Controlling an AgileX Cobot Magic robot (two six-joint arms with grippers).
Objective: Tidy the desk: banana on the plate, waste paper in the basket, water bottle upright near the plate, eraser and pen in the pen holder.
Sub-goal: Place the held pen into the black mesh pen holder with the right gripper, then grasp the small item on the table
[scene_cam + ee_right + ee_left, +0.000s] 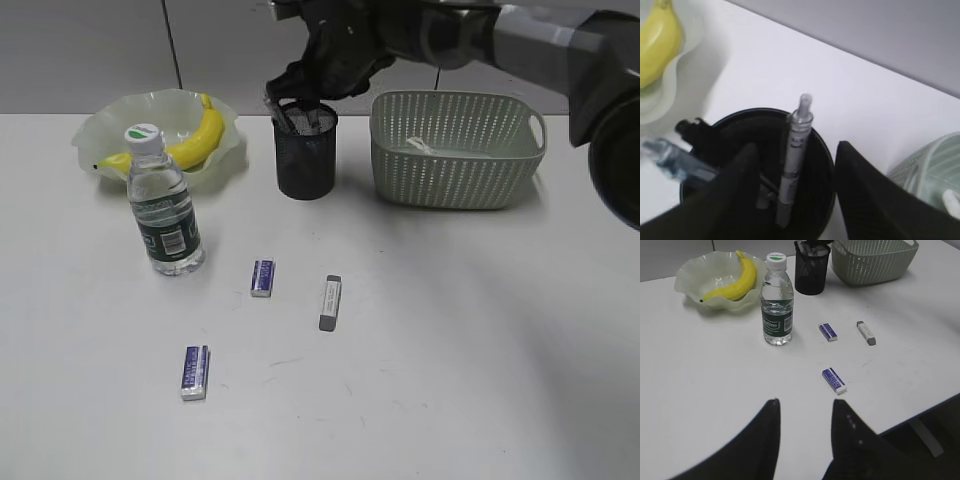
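My right gripper (796,146) hangs open over the black mesh pen holder (306,150), one finger inside its rim and one outside. A grey pen (801,117) stands loose in the holder between the fingers. The banana (200,140) lies in the pale green plate (100,135), and the water bottle (165,215) stands upright in front of it. Waste paper (420,146) lies in the basket (455,150). Three erasers (262,277) (330,302) (195,372) lie on the desk. My left gripper (805,402) hovers open and empty above the near desk.
The holder stands between the plate and the basket along the back of the desk (480,330). A second, clear pen (675,157) leans in the holder. The desk's near edge (920,412) shows in the left wrist view.
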